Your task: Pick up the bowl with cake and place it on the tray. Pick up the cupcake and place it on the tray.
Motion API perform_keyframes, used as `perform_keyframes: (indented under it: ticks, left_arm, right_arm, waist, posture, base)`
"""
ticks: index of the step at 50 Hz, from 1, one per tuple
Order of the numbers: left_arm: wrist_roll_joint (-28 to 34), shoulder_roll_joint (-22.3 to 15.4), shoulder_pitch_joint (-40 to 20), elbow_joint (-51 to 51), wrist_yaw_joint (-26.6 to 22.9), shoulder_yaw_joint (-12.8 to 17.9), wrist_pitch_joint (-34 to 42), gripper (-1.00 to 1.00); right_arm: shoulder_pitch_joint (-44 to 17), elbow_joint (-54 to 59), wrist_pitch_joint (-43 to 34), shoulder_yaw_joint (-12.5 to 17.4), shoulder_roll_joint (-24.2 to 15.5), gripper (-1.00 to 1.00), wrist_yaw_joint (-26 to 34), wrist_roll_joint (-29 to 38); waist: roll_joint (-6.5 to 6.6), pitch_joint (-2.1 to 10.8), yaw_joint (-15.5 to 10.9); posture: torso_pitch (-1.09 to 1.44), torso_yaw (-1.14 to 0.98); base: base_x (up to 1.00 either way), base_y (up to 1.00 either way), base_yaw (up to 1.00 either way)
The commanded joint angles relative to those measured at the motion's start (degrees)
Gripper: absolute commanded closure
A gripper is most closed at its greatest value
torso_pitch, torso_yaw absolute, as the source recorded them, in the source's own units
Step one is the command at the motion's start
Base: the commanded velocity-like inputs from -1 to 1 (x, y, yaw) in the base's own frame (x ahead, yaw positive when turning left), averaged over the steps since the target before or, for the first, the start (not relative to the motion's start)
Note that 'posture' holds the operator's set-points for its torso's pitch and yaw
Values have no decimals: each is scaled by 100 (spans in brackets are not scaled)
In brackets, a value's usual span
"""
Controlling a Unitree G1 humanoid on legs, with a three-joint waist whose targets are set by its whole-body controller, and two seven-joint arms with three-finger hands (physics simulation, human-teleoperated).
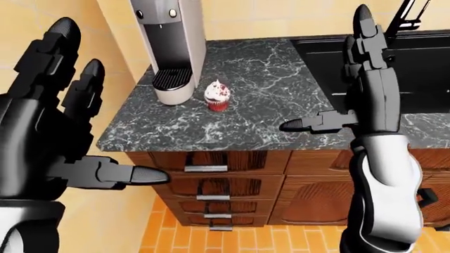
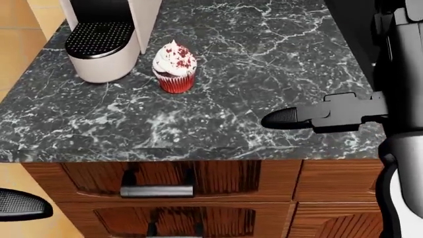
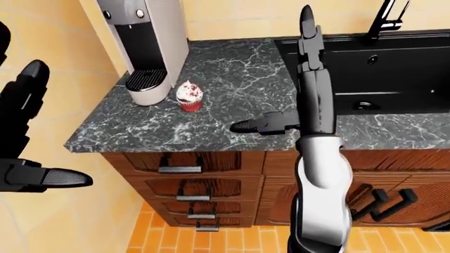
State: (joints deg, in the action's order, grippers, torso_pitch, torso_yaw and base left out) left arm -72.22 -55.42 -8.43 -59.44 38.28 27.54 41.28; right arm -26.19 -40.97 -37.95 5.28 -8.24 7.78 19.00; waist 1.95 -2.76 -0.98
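Red cupcake, no readable labels

Upright cupcake, red wrapper, white frosting with seemingly red crumbs, on counter beside coffee machine.

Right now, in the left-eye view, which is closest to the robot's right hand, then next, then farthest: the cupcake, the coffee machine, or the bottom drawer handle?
Measured from the right hand in the left-eye view:
1. The cupcake, to its left on the counter.
2. The coffee machine, further left, just past the cupcake.
3. The bottom drawer handle, far down near the floor.
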Motion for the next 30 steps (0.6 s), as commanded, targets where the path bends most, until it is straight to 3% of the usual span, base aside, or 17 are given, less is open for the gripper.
perform_keyframes:
  ticks: [1,3,4,5,7,9,14,16,17,19,20,21,25,30]
  left_arm:
    - [99,-83,-83,-56,2,164,-208,-100]
    - [131,-64,-72,-56,-15,149,-213,-100]
    - [135,-63,-69,-56,-16,147,-218,-100]
    - [136,-67,-67,-56,-15,143,-222,-100]
    - [143,-64,-63,-56,-16,139,-228,-100]
    - [163,-58,-59,-56,-23,129,-230,-100]
    - [176,-62,-42,-56,-23,121,-248,-100]
    - [180,-60,-45,-56,-23,114,-250,-100]
    - [186,-55,-47,-56,-24,108,-247,-100]
    - [198,-53,-44,-56,-27,97,-253,-100]
    - [200,-53,-34,-56,-28,99,-259,-100]
    - [205,-52,-28,-56,-31,100,-263,-100]
    - [174,-68,-2,-56,-37,145,-282,-100]
    - [184,-64,10,-56,-49,135,-303,-100]
  right_arm:
    - [-145,-177,169,-13,-37,-100,-34,-9]
    - [-138,-180,173,-20,-35,-100,-31,-10]
    - [-135,-182,174,-20,-35,-100,-28,-14]
    - [-135,-195,166,-16,-24,-100,-22,-37]
    - [-130,-197,172,-19,-29,-100,-24,-41]
    - [-131,-199,169,-21,-29,-100,-24,-45]
    - [-127,-204,163,-33,-40,-100,1,-61]
    - [-134,-191,168,-62,-49,-100,31,-38]
    - [-138,-186,169,-62,-42,-100,45,-36]
    - [-143,-187,150,-85,-43,-100,97,-20]
    - [-164,-207,107,-101,-41,-100,133,-7]
    - [-178,-222,77,-106,-34,-100,163,-3]
    - [-333,-219,-204,-210,-65,-100,365,120]
    - [-513,-287,-629,-391,-2,-100,516,228]
  waist:
    - [-25,78,-4]
    - [-240,43,-17]
    - [-312,99,-52]
    - [-200,66,11]
    - [-303,27,17]
    - [-270,80,22]
    - [-46,-29,68]
    - [145,11,143]
    - [66,18,64]
    - [358,74,215]
    - [403,10,207]
    - [221,-31,196]
    - [4,-2,214]
    - [44,49,157]
  posture:
    - [0,0]
    - [0,0]
    - [0,0]
    - [0,0]
    - [0,0]
    - [0,0]
    - [0,0]
    - [0,0]
    - [0,0]
    - [0,0]
    - [0,0]
    - [0,0]
    - [0,0]
    - [0,0]
  base:
    - [0,0,65]
    - [0,0,63]
    - [0,0,63]
    - [0,0,64]
    - [0,0,63]
    - [0,0,64]
    - [0,0,60]
    - [0,15,22]
    - [0,14,0]
    - [0,0,0]
    - [0,0,0]
    - [0,0,0]
    - [0,0,0]
    - [0,0,0]
